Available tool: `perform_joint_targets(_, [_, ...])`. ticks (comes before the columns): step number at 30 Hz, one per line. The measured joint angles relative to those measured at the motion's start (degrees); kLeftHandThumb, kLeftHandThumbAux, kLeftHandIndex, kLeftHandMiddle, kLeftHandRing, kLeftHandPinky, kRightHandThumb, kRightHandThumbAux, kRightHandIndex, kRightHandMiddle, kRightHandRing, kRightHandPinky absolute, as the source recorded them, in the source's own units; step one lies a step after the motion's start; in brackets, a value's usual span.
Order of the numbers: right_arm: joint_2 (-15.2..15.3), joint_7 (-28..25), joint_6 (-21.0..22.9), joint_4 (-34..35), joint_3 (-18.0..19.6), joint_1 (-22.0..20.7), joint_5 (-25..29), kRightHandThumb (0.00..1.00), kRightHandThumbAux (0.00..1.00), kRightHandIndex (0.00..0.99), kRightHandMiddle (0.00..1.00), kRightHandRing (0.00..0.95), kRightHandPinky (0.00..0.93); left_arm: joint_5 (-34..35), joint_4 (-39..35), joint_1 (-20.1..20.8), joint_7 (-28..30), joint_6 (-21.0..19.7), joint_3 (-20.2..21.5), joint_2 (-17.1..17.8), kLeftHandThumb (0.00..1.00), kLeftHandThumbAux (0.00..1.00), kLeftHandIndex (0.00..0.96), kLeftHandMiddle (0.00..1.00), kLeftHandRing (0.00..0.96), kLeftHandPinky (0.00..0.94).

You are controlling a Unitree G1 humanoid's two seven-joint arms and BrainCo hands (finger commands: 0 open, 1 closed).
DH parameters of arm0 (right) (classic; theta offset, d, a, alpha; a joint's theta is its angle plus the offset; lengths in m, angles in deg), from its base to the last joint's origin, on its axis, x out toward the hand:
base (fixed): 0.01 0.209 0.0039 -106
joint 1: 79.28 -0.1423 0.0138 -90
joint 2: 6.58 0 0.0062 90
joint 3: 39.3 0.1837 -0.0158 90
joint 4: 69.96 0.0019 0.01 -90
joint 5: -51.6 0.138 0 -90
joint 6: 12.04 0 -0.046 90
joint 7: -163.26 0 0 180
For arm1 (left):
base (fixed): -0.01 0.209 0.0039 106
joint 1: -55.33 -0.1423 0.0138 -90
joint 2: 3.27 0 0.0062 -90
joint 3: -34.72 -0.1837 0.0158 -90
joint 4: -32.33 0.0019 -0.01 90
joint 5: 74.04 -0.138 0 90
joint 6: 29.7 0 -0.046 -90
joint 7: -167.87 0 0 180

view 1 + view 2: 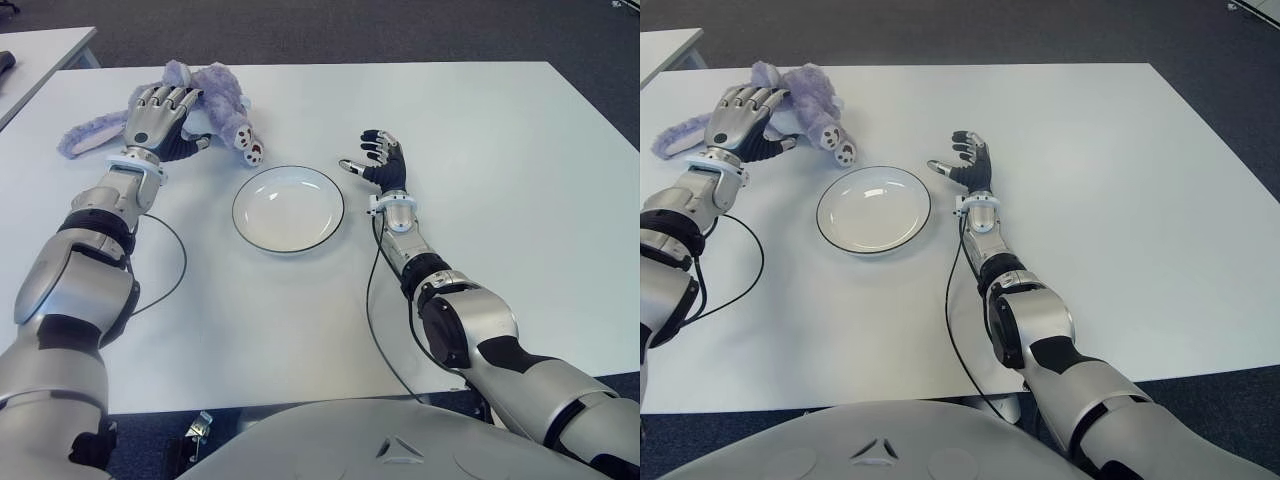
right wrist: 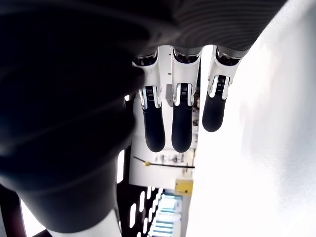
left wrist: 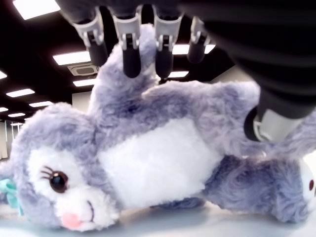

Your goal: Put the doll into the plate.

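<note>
**A:** Starting at the far left, what's there?

**B:** A purple plush doll (image 1: 215, 98) lying on its side on the white table (image 1: 500, 180), near the far left corner. One long ear trails out toward the table's left edge, and its feet point toward the plate.

**A:** And the left robot hand (image 1: 160, 118)?

**B:** It sits over the doll's body. In the left wrist view the fingertips (image 3: 132, 61) press into the fur along the doll's back and the thumb (image 3: 269, 116) bears on the other side near its leg, so the robot hand is closed around the doll. The doll lies against the table surface in that view.

**A:** Moving right?

**B:** A white plate (image 1: 288, 208) with a dark rim, round and shallow, with nothing in it. It lies near the doll's feet but apart from them. A black cable (image 1: 170, 265) loops on the table beside the left forearm.

**A:** Then the other side?

**B:** The right robot hand (image 1: 380, 160) shows just beside the plate's right rim, palm toward the plate. Its fingers (image 2: 181, 123) are extended and loosely spread, holding nothing. Another cable (image 1: 375, 300) runs along the right forearm.
</note>
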Motion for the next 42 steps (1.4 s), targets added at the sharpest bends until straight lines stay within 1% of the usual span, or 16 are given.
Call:
perform_joint_targets(3, [0.0, 0.0, 0.0, 0.0, 0.0, 0.0, 0.0, 0.006, 0.949, 0.281, 0.294, 0.277, 0.211, 0.0, -0.2, 0.0, 0.0, 0.1, 0.1, 0.4, 0.350, 0.468, 0.000, 0.109, 0.098, 0.004])
perform_joint_targets(11, [0.0, -0.1, 0.2, 0.0, 0.0, 0.0, 0.0, 0.000, 0.949, 0.283, 0.292, 0.275, 0.216, 0.0, -1.2, 0.0, 0.0, 0.4, 0.5, 1.5, 0.332, 0.473, 0.000, 0.119, 0.108, 0.013])
perform_joint_targets(21, [0.0, -0.1, 0.2, 0.0, 0.2, 0.0, 0.0, 0.002, 0.957, 0.289, 0.295, 0.278, 0.221, -0.1, -1.5, 0.0, 0.0, 0.3, 0.5, 1.8, 0.319, 0.487, 0.000, 0.108, 0.092, 0.001])
perform_joint_targets(25, [0.0, -0.1, 0.2, 0.0, 0.2, 0.0, 0.0, 0.006, 0.958, 0.291, 0.296, 0.279, 0.218, -0.4, -1.5, 0.0, 0.0, 0.1, 0.3, 1.8, 0.317, 0.496, 0.000, 0.098, 0.084, 0.002])
perform_joint_targets(27, [0.0, -0.1, 0.2, 0.0, 0.3, 0.0, 0.0, 0.010, 0.960, 0.292, 0.298, 0.281, 0.222, -0.6, -1.5, 0.1, 0.0, -0.2, 0.1, 1.7, 0.320, 0.507, 0.000, 0.088, 0.078, 0.027])
perform_joint_targets(32, [0.0, -0.1, 0.4, 0.0, 0.8, 0.0, 0.0, 0.031, 0.963, 0.289, 0.298, 0.282, 0.221, -1.0, -1.4, 0.9, 0.0, -1.8, -1.0, 0.1, 0.336, 0.514, 0.000, 0.085, 0.076, 0.029])
perform_joint_targets(36, [0.0, -0.1, 0.4, 0.0, 1.1, 0.0, 0.0, 0.037, 0.970, 0.291, 0.300, 0.287, 0.229, -1.7, -1.4, 1.2, -0.5, -2.7, -1.6, -1.6, 0.380, 0.508, 0.000, 0.083, 0.076, 0.040])
perform_joint_targets(42, [0.0, -0.1, 0.4, 0.1, 1.2, 0.0, 0.0, 0.049, 0.974, 0.298, 0.306, 0.292, 0.230, -2.6, -1.4, 1.2, -1.8, -2.5, -3.2, -3.9, 0.424, 0.479, 0.000, 0.080, 0.077, 0.049])
